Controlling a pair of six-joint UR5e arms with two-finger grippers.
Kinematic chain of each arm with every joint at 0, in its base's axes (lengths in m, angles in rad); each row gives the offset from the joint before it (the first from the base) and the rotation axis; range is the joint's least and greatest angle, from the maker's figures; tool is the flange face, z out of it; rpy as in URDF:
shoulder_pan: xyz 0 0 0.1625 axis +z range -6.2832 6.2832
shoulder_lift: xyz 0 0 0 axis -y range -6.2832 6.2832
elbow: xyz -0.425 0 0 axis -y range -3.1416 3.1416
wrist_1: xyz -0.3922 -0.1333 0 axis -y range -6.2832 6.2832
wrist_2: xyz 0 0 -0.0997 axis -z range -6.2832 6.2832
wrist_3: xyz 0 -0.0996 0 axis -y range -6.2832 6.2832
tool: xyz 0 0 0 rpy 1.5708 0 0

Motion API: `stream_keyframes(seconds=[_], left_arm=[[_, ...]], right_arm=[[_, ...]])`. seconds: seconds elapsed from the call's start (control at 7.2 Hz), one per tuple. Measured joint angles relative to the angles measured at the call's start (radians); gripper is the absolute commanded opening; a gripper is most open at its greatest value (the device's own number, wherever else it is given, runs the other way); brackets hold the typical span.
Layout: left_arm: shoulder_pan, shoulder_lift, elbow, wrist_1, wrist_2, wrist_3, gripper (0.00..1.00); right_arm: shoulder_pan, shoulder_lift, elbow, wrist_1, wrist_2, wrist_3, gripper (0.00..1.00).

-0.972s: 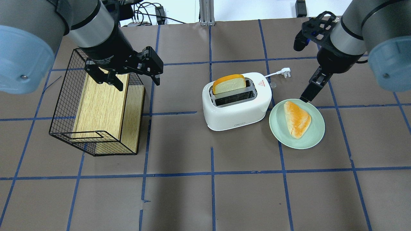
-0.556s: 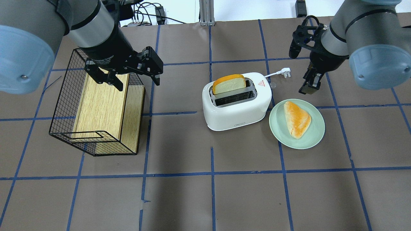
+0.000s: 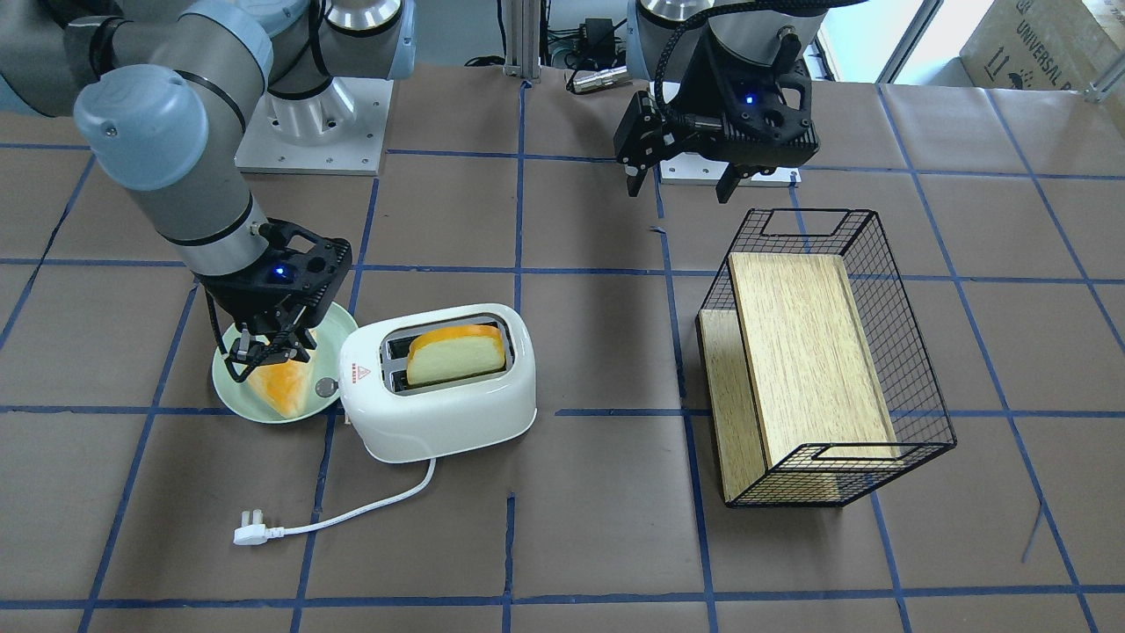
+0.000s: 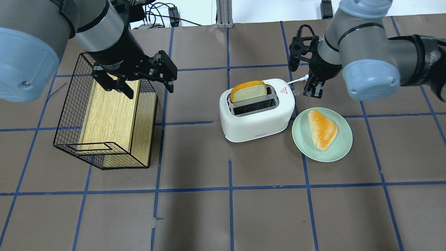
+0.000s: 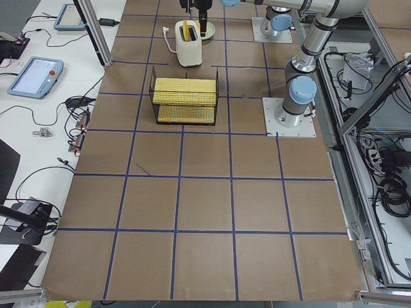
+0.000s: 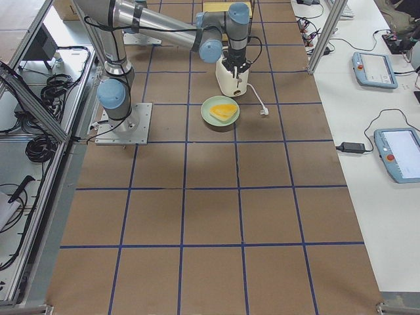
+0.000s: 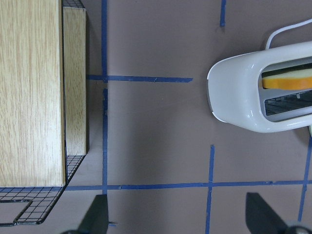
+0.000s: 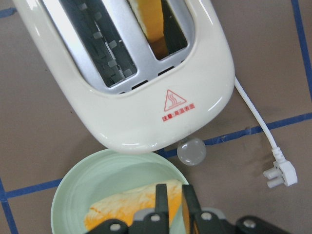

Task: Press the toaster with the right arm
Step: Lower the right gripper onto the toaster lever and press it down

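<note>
- The right arm's black gripper with thin, wiry fingers (image 8: pixel 172 189) has its fingers drawn close together, with only a narrow slit between them, and it grips nothing. In the wrist view the tips hang over the edge of the pale green round plate (image 8: pixel 68 195), just short of the lever.
- The small grey round lever knob (image 8: pixel 191 151) sticks out from the end of the white rounded plastic two-slot toaster (image 4: pixel 258 115), below its red triangle label. The knob lies just ahead of the fingertips and slightly to one side, not touched.
- The toaster stands near the middle of the table. The plate with its wedge of orange-crusted bread (image 4: pixel 322 129) sits just beside the lever end, and a yellow-crusted bread slice (image 4: pixel 248 91) stands proud of one slot, so the lever is probably up.
- To press well, the tips should first be centred over the knob, then brought straight down along the lever's travel. Kept together, the fingers would act as one stiff pusher.
- The knob is small and rounded, so an off-centre push could slip off it. A sideways push could slide the light toaster or clip the plate.
- The left arm's stubby-fingered black gripper (image 4: pixel 136 85) hangs spread wide and empty over bare table beside the black wire basket holding a wooden board (image 4: pixel 104 122), well apart.
</note>
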Motion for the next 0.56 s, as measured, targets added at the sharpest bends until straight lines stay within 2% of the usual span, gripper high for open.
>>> stream_keyframes(seconds=[0.56], left_arm=[[0.000, 0.000, 0.000, 0.000, 0.000, 0.000, 1.00]], right_arm=[[0.012, 0.045, -0.001, -0.054, 0.000, -0.074, 0.23]])
